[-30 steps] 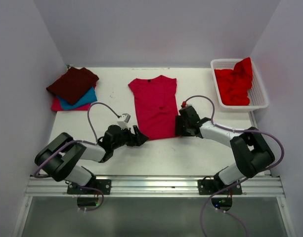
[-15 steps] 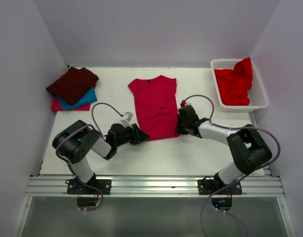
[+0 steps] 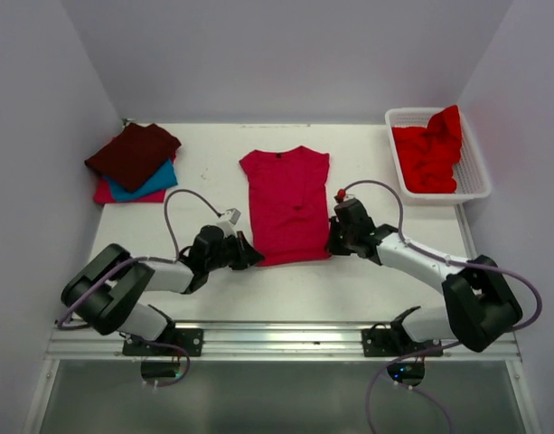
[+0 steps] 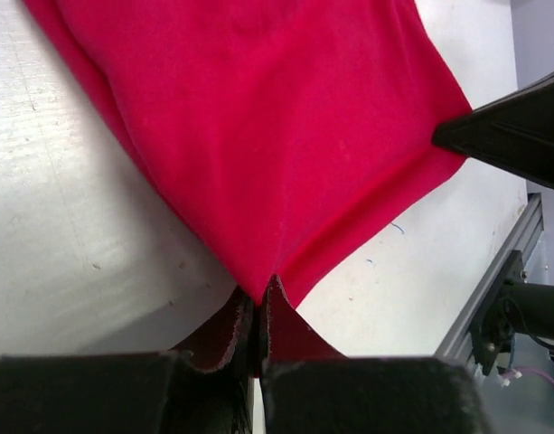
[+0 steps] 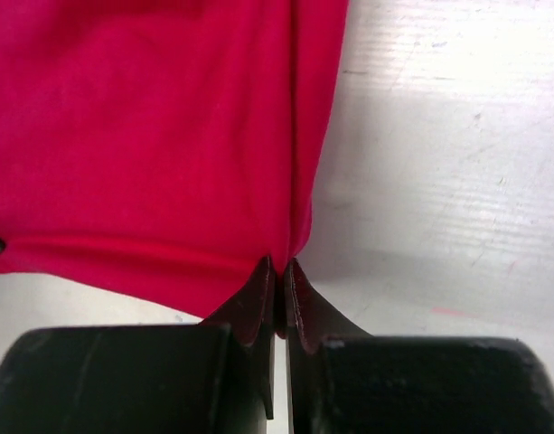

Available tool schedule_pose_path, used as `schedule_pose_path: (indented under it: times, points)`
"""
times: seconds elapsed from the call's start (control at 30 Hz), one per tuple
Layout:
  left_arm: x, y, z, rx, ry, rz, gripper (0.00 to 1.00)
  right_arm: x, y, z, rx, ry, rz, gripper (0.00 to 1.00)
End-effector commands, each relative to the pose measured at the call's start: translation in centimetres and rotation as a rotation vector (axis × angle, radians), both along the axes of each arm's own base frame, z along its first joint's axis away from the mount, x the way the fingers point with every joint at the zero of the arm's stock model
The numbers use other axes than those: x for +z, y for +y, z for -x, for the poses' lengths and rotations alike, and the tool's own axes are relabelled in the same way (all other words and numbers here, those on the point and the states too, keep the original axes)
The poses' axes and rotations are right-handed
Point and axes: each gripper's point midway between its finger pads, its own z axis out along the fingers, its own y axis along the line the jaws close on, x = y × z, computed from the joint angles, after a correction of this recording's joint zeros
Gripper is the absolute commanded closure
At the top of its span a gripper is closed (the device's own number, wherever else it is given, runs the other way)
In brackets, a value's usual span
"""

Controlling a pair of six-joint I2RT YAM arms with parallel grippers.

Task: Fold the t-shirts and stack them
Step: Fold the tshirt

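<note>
Gripping the near left corner of the crimson shirt [image 3: 287, 206], the left hand [image 3: 250, 258] is closed. In the left wrist view, the hem corner of the shirt [image 4: 258, 136] is pinched between the shut jaws of this hand [image 4: 258, 318], and the cloth is drawn into a point there. The right hand [image 3: 332, 241] is likewise closed, on the near right corner. In the right wrist view, the side edge and hem of the shirt [image 5: 150, 136] meet inside the jaws of that hand [image 5: 278, 287], with no gap between them.

The crimson shirt is laid out on the middle of the counter [image 3: 367, 154]. Its collar is at the far end and its hem at the near end, between the two hands. The short sleeves are spread at the far end. Faint creases are seen on the body.

At the far left corner, three folded shirts are stacked: a maroon shirt [image 3: 132, 152] on top, a teal shirt [image 3: 154, 183] beneath it, and a pink shirt [image 3: 107, 193] at the bottom. At the far right, a red shirt [image 3: 427, 155] is bunched in a white basket [image 3: 476, 185].
</note>
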Motion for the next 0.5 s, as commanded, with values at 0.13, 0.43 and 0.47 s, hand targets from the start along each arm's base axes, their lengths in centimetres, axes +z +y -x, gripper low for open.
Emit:
schedule_pose_path:
  times: [0.13,0.43,0.47]
  points:
    - [1.9,2.7,2.8,0.005,0.036,-0.116,1.00,2.4,0.1,4.1,0.083,0.010,-0.003,1.00]
    - [5.6,3.0,6.8,-0.010,0.073,-0.130,1.00,4.9,1.9,8.5,0.157,0.008,-0.027,1.00]
    - [5.9,3.0,7.2,-0.012,0.076,-0.129,1.00,5.0,1.9,8.9,0.161,0.013,-0.028,1.00]
